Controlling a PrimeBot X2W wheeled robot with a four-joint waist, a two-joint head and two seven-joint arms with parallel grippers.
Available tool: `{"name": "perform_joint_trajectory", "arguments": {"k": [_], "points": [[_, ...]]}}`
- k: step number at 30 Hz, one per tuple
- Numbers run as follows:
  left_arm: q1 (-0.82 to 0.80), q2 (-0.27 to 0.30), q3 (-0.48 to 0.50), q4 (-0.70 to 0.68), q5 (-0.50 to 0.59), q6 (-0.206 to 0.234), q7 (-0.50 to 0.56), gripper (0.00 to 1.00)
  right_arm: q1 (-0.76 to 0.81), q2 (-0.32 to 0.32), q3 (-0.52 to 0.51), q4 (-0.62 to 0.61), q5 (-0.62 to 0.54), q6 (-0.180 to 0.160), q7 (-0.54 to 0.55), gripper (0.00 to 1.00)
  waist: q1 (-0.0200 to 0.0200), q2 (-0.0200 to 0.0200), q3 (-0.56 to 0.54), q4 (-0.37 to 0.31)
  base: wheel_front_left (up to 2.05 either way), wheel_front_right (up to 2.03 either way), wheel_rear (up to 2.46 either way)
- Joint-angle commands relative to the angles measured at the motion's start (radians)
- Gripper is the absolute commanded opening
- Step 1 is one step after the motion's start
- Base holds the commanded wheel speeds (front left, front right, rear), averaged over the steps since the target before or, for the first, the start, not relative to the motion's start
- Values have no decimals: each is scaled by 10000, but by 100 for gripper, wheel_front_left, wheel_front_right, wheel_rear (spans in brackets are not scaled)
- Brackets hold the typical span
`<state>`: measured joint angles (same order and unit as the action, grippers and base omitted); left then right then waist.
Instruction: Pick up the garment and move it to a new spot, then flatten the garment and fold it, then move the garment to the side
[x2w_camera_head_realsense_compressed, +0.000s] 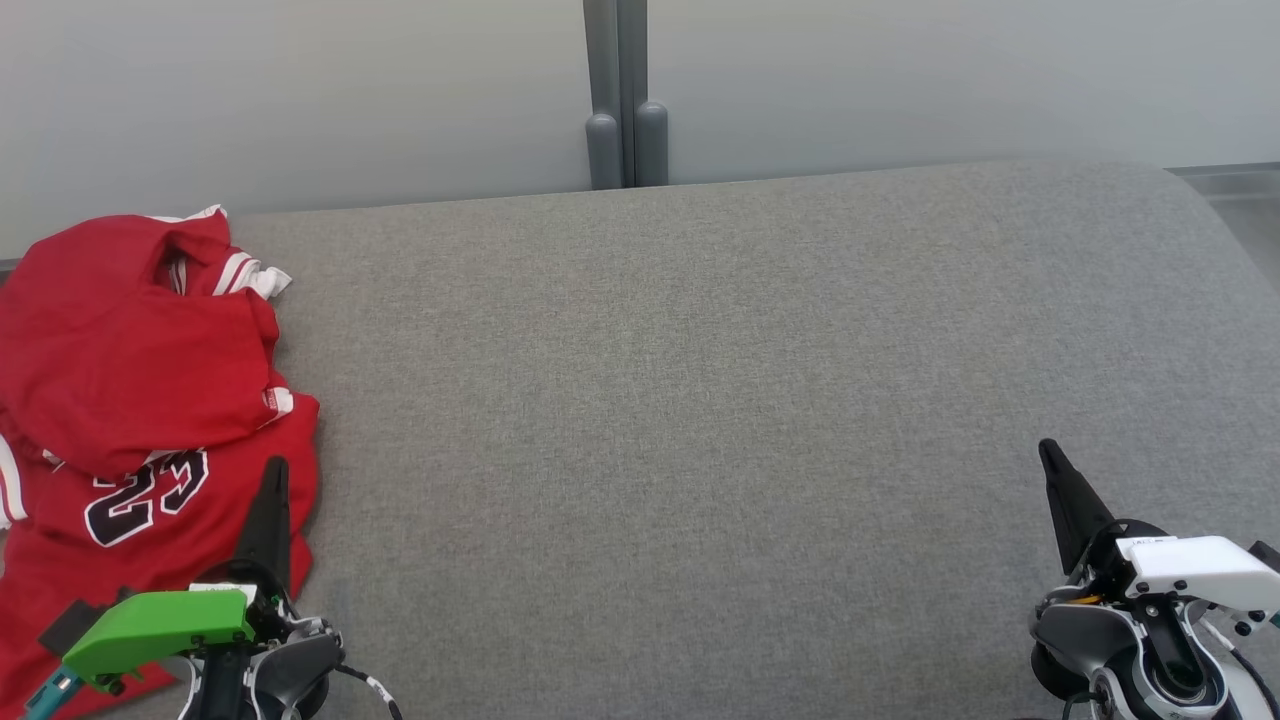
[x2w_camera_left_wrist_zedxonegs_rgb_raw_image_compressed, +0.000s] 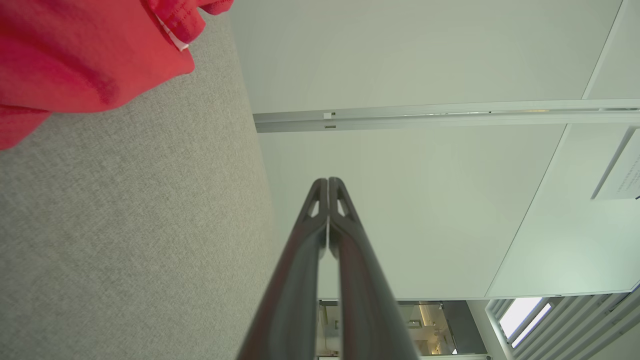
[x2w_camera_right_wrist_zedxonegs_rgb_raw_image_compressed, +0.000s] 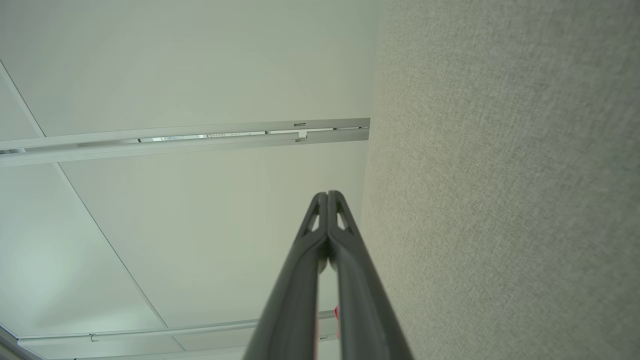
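Observation:
The garment (x2w_camera_head_realsense_compressed: 130, 400) is a red jersey with white trim and a dark number, lying crumpled at the left end of the grey cushioned surface (x2w_camera_head_realsense_compressed: 700, 400). My left gripper (x2w_camera_head_realsense_compressed: 275, 470) is shut with nothing in it and hovers over the jersey's right edge at the lower left. In the left wrist view the jersey (x2w_camera_left_wrist_zedxonegs_rgb_raw_image_compressed: 75, 55) fills the upper left corner, and that gripper (x2w_camera_left_wrist_zedxonegs_rgb_raw_image_compressed: 327, 181) has its fingertips pressed together. My right gripper (x2w_camera_head_realsense_compressed: 1047, 450) is shut and empty at the lower right, far from the jersey; the right wrist view shows its tips (x2w_camera_right_wrist_zedxonegs_rgb_raw_image_compressed: 327, 194) closed beside the grey fabric (x2w_camera_right_wrist_zedxonegs_rgb_raw_image_compressed: 500, 175).
A pale wall with a grey vertical post (x2w_camera_head_realsense_compressed: 625, 90) stands behind the cushioned surface. The surface's back edge runs across the top, curving down at the right end (x2w_camera_head_realsense_compressed: 1220, 230). Wide bare grey fabric stretches between the two grippers.

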<state>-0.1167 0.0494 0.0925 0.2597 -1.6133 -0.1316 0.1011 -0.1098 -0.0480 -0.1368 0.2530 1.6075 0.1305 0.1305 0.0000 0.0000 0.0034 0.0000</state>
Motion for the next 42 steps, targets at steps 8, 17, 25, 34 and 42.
{"name": "perform_joint_trajectory", "arguments": {"k": [8,17,25,34,42], "points": [[-152,10,13,-35,-15,19,-7,0,-109,-47,-2,-38,44,4,0,0,0,0,0,0,0,0,0],[119,-30,-24,133,-1,0,-17,100,119,51,12,126,8,-2,-28,100,0,0,0,0,0,0,0],[349,-5,-322,-132,162,1,-376,100,398,40,165,-125,-371,-1,-465,100,0,0,-4,3,0,0,0],[476,163,-696,-205,1310,28,-789,100,598,30,236,-576,-2192,-1,-857,100,0,0,-6,7,0,0,0],[615,134,-788,-371,3189,68,-1124,100,736,4,526,-1141,-5160,0,-1217,100,0,0,-12,25,0,0,0]]}}
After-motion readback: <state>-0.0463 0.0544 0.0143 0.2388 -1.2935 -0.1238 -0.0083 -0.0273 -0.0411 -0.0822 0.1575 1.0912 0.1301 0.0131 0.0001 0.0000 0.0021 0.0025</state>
